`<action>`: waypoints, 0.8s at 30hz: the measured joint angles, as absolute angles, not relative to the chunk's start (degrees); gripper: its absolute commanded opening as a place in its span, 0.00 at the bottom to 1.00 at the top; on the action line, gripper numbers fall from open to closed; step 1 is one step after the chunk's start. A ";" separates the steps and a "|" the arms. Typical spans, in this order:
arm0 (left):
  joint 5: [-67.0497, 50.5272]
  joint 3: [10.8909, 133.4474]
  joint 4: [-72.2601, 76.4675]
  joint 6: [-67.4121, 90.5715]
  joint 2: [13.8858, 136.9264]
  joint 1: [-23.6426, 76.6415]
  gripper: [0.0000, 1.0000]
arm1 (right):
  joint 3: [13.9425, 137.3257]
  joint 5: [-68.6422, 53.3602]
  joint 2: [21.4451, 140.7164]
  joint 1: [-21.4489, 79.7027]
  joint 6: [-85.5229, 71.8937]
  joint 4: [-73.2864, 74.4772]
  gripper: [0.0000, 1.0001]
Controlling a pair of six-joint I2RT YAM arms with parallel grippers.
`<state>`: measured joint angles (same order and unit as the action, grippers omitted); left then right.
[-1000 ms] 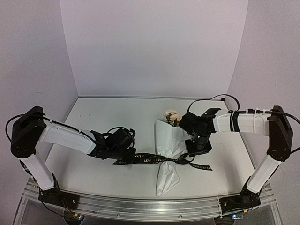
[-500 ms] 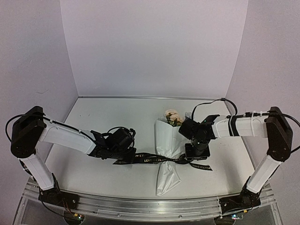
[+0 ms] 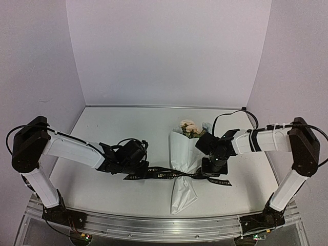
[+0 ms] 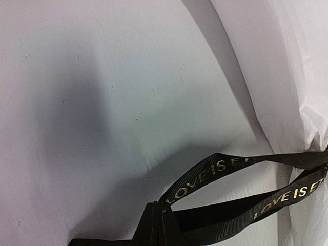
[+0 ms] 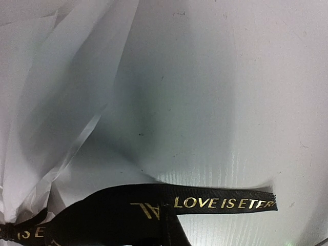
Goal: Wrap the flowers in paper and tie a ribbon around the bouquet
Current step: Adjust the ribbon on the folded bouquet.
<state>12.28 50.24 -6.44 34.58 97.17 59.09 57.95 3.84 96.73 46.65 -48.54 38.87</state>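
Ribbon [image 3: 163, 174] crosses the bouquet [image 3: 183, 154] at its narrow waist on the table [image 3: 118, 133], one side pinched in the closed left gripper [image 3: 128, 173], the other in the closed right gripper [image 3: 214, 173] (arms opposite), probably to pull it tight.

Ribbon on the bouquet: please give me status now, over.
Left gripper shut on ribbon, left of bouquet. Right gripper shut on ribbon, right of bouquet. Ribbon crosses its middle. Nothing blocking.

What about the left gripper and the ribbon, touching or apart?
Touching. Left wrist view shows the ribbon pinched in the shut left gripper.
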 measured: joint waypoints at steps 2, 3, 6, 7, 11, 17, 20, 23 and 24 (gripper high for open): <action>12.88 50.24 -6.66 34.90 97.17 59.03 0.00 | 57.95 3.91 96.65 46.65 -48.14 38.94 0.00; 13.24 50.24 -6.87 35.15 97.17 58.95 0.00 | 57.95 4.02 96.54 46.65 -47.81 39.13 0.00; 14.21 49.97 -7.61 36.14 97.17 58.55 0.00 | 57.95 4.75 95.48 46.65 -45.82 40.68 0.00; 14.41 49.71 -7.59 36.38 97.17 58.31 0.00 | 57.95 4.98 94.99 46.65 -44.97 41.32 0.00; 14.85 48.82 -7.66 37.29 97.17 57.54 0.00 | 58.06 5.32 93.52 46.65 -41.62 43.77 0.00; 15.00 48.15 -7.51 37.62 97.14 57.17 0.00 | 59.25 5.45 93.38 46.70 -36.81 47.21 0.00; 14.98 48.10 -7.45 37.73 97.14 57.14 0.00 | 59.88 5.79 93.38 46.71 -34.67 48.50 0.00; 14.79 47.99 -7.42 37.92 97.11 57.00 0.00 | 60.19 6.45 93.38 46.87 -32.90 49.33 0.00; 14.73 47.92 -7.41 38.00 97.06 56.92 0.00 | 60.23 6.67 93.38 46.94 -32.39 49.50 0.00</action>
